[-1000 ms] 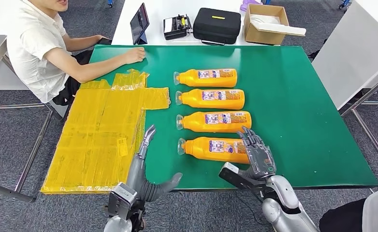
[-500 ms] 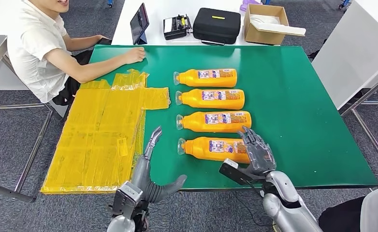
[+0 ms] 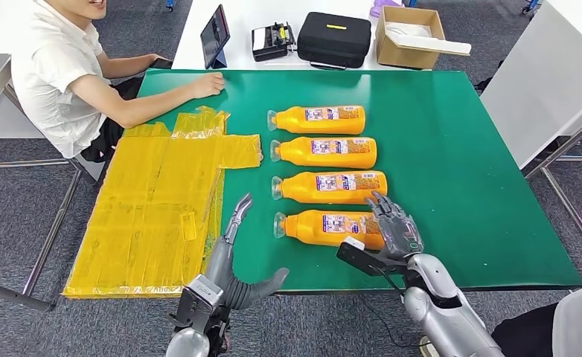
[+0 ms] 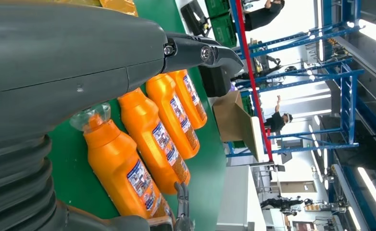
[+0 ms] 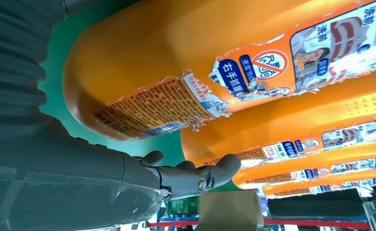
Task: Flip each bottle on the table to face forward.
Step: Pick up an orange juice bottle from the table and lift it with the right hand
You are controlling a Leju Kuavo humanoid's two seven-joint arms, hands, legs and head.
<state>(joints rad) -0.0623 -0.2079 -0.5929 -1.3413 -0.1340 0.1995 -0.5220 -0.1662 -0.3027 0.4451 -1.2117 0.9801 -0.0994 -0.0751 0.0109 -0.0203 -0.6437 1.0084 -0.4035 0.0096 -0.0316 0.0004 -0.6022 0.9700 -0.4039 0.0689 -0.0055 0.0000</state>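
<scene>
Head view: right hand (image 3: pixel 394 229) lies over the base end of the nearest bottle (image 3: pixel 325 228), fingers spread, not clasping it. Left hand (image 3: pixel 232 256) open beside that bottle's cap end, fingers straight, thumb out. Three more bottles (image 3: pixel 325 152) lie in a row beyond it on the green worktop (image 3: pixel 459 171). Yellow sheets (image 3: pixel 154 208) left of it; a person (image 3: pixel 65 74) sits beyond those.

Two silver metal arms end in dark grey many-fingered hands, the left hand (image 3: pixel 232 253) and right hand (image 3: pixel 394 230). Grey ribbed covers wrap the thumb bases; small screws show at the finger joints.
</scene>
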